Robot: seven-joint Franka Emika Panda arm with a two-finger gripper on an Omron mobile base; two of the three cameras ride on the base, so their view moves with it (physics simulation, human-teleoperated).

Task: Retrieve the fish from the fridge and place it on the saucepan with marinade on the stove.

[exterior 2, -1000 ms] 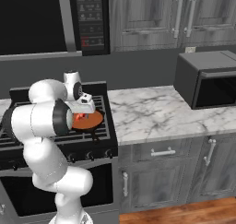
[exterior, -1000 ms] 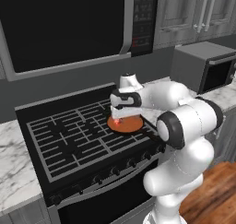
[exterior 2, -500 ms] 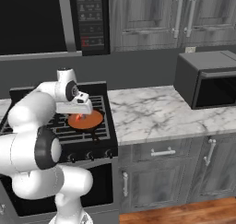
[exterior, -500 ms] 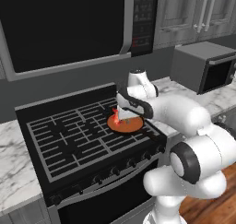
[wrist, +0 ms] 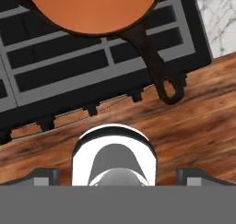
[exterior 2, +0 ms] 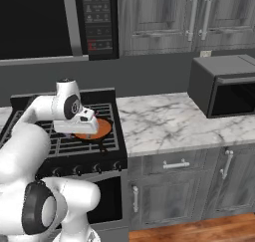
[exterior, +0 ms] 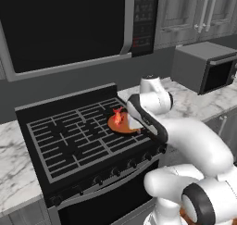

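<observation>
Currently the fish [exterior: 118, 116] rests on the saucepan with marinade [exterior 2: 101, 129] near the stove's [exterior: 69, 140] right edge; fingers [wrist: 46, 174] released, spread wide and backed off toward the stove's front.

A grey microwave [exterior 2: 226, 85] stands on the marble counter [exterior 2: 169, 122], well off to the gripper's right. Another stretch of marble counter [exterior: 11, 168] lies well to its left. Above and behind the gripper hangs a black oven [exterior: 69, 25] with a control panel [exterior 2: 98, 19]. Grey wall cabinets [exterior 2: 184, 17] hang up to its right, base cabinets [exterior 2: 199, 186] below the counter. A wooden floor [wrist: 193, 140] lies underneath.
</observation>
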